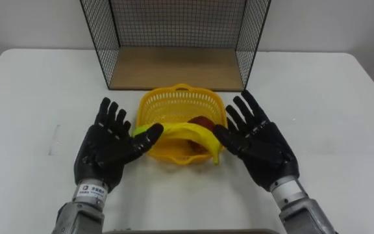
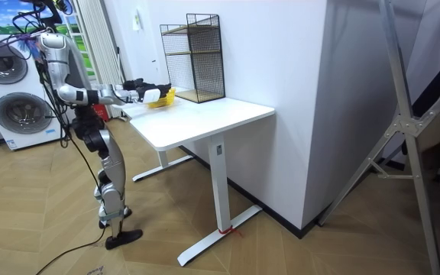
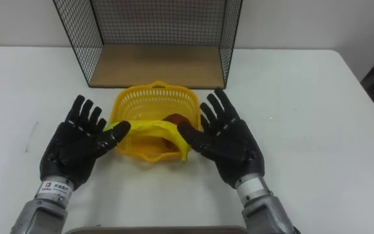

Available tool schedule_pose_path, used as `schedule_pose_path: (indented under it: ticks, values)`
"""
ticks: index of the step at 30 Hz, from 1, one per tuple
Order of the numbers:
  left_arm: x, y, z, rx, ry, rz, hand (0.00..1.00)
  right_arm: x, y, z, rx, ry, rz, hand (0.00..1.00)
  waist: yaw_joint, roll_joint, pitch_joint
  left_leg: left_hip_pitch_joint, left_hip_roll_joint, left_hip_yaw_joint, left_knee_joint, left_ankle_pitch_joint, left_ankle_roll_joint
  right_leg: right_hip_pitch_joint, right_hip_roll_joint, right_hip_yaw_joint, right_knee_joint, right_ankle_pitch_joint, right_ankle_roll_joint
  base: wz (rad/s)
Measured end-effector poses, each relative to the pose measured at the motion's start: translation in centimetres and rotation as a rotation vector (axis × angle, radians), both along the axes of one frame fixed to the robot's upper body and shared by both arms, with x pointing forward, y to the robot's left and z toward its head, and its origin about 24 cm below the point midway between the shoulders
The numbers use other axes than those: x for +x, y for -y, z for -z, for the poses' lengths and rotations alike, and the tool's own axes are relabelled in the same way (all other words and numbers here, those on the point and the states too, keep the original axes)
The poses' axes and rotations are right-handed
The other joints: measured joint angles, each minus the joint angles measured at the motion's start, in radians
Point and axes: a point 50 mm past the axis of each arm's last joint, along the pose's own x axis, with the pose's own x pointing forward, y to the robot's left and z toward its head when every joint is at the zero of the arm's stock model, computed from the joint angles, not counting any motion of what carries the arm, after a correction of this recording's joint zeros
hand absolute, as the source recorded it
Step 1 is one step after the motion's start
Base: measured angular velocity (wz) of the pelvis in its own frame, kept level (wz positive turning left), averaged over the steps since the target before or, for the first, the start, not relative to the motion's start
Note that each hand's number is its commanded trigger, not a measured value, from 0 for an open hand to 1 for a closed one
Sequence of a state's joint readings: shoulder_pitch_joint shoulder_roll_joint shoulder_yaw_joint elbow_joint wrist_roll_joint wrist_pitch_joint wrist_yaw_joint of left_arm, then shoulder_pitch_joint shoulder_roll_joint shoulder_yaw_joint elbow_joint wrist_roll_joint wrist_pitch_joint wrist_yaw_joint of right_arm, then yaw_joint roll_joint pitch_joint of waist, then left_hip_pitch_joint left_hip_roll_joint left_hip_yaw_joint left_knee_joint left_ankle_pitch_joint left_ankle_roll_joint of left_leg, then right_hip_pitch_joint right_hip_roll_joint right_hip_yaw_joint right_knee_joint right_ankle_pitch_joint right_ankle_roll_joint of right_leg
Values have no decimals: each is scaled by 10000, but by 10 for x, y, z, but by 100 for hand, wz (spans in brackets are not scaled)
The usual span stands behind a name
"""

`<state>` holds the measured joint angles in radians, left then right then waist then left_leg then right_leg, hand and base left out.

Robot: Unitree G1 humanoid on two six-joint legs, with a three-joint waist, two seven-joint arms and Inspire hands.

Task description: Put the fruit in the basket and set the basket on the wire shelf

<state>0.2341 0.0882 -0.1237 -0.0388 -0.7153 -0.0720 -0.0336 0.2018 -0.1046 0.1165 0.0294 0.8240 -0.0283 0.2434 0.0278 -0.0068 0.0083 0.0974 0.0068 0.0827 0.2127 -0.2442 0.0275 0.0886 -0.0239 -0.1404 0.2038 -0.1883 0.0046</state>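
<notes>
Looking down on a yellow basket (image 1: 174, 104) sitting on a white table (image 1: 343, 117). Seeing a banana (image 1: 197, 134) lying across the basket's near rim, its greenish end poking past the near left side and its other end hanging over the near right side. Seeing also a reddish fruit (image 1: 203, 122) resting inside the basket, just behind the banana and largely covered by it. Facing a wire shelf (image 1: 174, 68) with a wooden floor, standing just behind the basket and nothing lying on that floor.

Holding the left hand (image 1: 106, 146) just left of the basket, palm turned inward, fingers straight and spread, gripping nothing. Reaching its thumb toward the basket's near left rim, right at the banana's greenish end; not possible to tell whether touching there.

Holding the right hand (image 1: 261, 144) just right of the basket in a mirrored pose, palm inward, fingers straight and fanned out, gripping nothing. Pointing its thumb inward at the basket's near right side, close beside the banana; contact not clear here either.

In the room view, standing upright on a wooden floor at the long front side of the table, by the basket, both arms stretched forward on either side of the basket, with washing machines (image 2: 14, 107) well behind, on the side away from the basket.
</notes>
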Motion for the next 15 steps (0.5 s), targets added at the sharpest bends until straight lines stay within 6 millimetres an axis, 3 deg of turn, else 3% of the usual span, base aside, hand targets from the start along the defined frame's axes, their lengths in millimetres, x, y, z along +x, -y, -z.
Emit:
schedule_pose_path:
  ticks: [7,15]
  values:
    - [0,0,0,-3,0,9,0,0,0,0,-32,12,-10,0,-5,-28,20,18,19,-2,-2,2,1,-22,-17,10,-12,0,0,0]
    - [-1,11,1,-61,-27,505,0,0,-8,1,17,118,-187,0,-3,-127,104,-6,-15,24,1,1,1,-16,5,-32,-5,0,0,0]
